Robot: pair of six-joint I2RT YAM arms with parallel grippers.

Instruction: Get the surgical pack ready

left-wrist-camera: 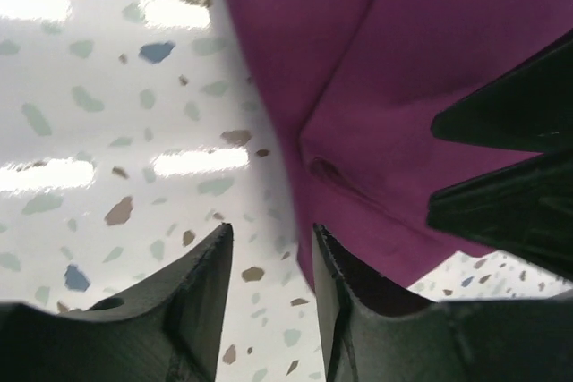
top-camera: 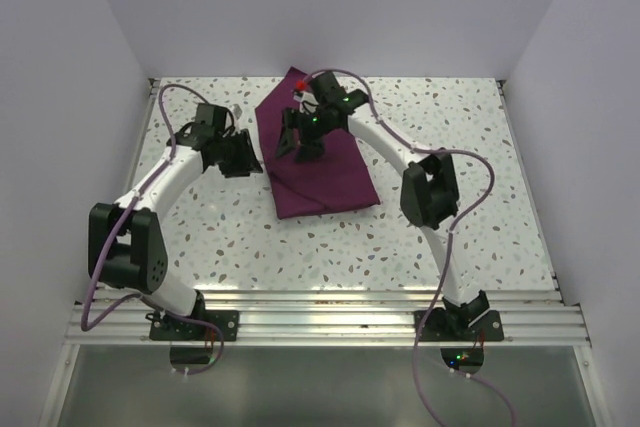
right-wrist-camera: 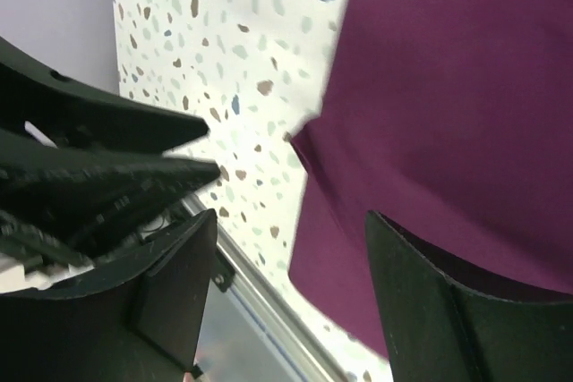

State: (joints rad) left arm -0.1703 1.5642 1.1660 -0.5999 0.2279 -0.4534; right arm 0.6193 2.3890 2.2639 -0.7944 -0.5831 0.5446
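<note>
Two claws hang low over the speckled table. The purple cloth lies folded on the far middle of the table, a bit crooked. The right claw is over the left part of the cloth, with its fingers spread wide and holding nothing. The left claw is just beside the cloth's left edge, close to the other claw. Its fingers stand a little apart, with bare table showing between them. Nothing is pinched.
</note>
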